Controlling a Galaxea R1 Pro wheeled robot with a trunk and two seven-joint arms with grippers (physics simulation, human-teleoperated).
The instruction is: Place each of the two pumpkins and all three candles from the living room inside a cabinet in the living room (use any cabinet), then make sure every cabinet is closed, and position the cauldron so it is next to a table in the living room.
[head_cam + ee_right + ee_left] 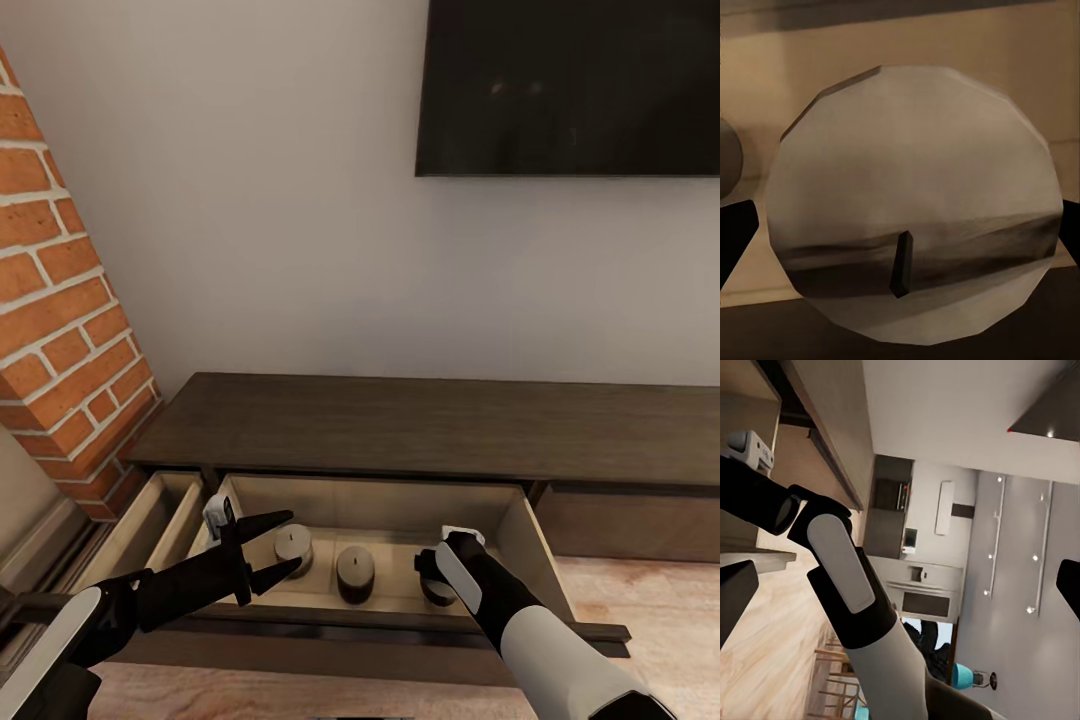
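We see the right gripper (900, 240), jaws open, straddling a candle (915, 187) near the drawer (510, 520) front's right end.

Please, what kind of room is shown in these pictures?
Probably a living room: a wall-mounted television hangs above a long low cabinet, whose open drawer holds candles, beside a brick wall.
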